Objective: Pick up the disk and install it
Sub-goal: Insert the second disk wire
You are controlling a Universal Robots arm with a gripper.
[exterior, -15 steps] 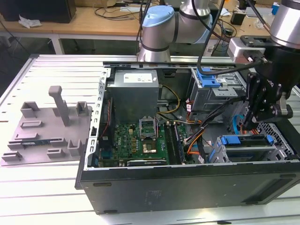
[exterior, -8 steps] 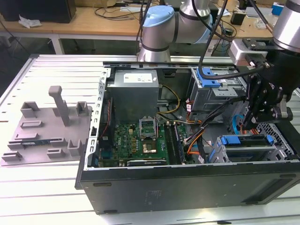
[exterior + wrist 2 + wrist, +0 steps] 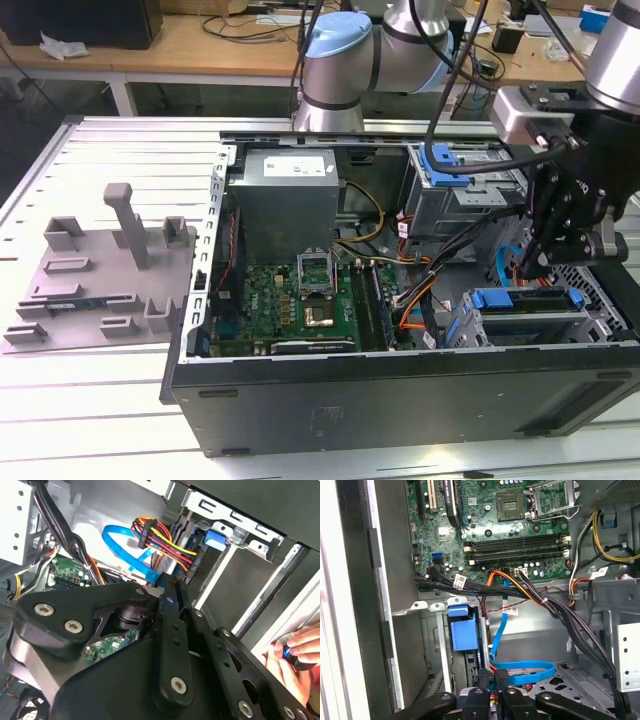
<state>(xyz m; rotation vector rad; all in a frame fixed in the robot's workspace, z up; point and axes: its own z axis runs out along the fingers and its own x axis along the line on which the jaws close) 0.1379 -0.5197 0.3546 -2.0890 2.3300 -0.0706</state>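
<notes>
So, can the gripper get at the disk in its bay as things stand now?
Probably yes. In the exterior view the gripper hangs inside the open case just above the disk, with no cover over it. A blue cable loops close by the gripper and might get brushed.

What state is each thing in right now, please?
Case: lying on its side, side panel off, inside exposed.
Disk: standing on edge in the bay at the exterior view's right, apparently seated.
Gripper: lowered into the case, just above the disk.
CPU socket: retention frame lifted open.
</notes>
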